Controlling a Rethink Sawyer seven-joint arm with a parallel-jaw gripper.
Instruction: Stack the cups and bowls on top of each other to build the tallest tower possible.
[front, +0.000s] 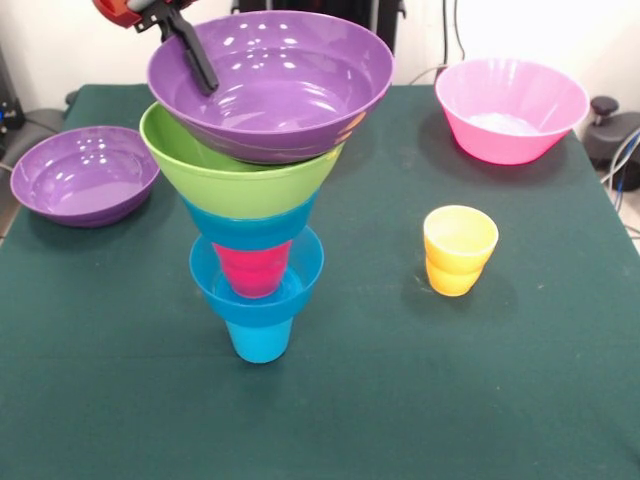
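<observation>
The tower stands at centre left of the green table. From the bottom it is a blue cup (258, 340), a small blue bowl (300, 275), a red cup (252, 270), a second blue bowl (250, 228), a lime green bowl (225, 175) and a wide purple bowl (275, 85) on top, slightly tilted. My gripper (192, 52) comes down from the top left and reaches over the top purple bowl's left rim into it. Whether it grips the rim is hidden. A yellow cup (460, 250) stands alone to the right. The orange bowl does not show.
A second purple bowl (85, 175) sits at the table's left edge. A pink bowl (510, 110) sits at the far right corner. Cables and dark equipment lie beyond the right edge of the table (450, 400).
</observation>
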